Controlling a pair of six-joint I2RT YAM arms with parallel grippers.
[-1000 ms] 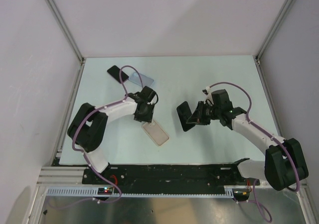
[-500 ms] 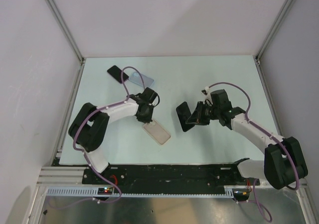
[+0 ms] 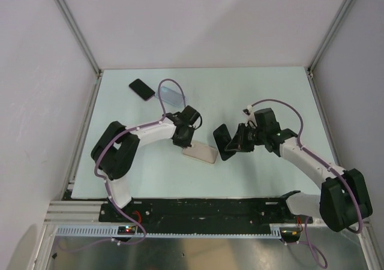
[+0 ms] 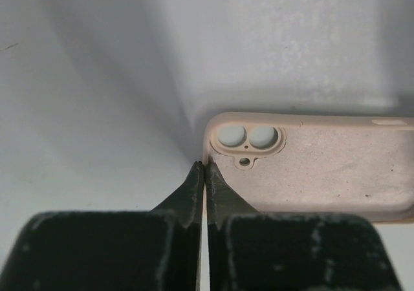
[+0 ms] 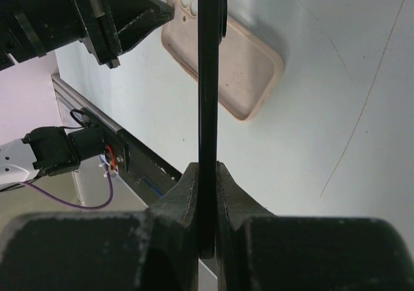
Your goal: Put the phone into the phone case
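At table (image 3: 258,96) centre, L gripper (image 4: 204,167) has jaws together, pinching corner rim of beige phone case (image 4: 310,174), lying flat. Just right of it, R gripper (image 5: 207,169) is clamped on black phone (image 5: 208,77), held edge-on. Light blue case (image 3: 171,93) lies at back, just left of centre, well apart.

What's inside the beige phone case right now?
Nothing visible: the beige phone case lies empty, table showing through its camera cutouts. The left gripper pinches its rim, covering that corner from above; the right gripper holds the phone.
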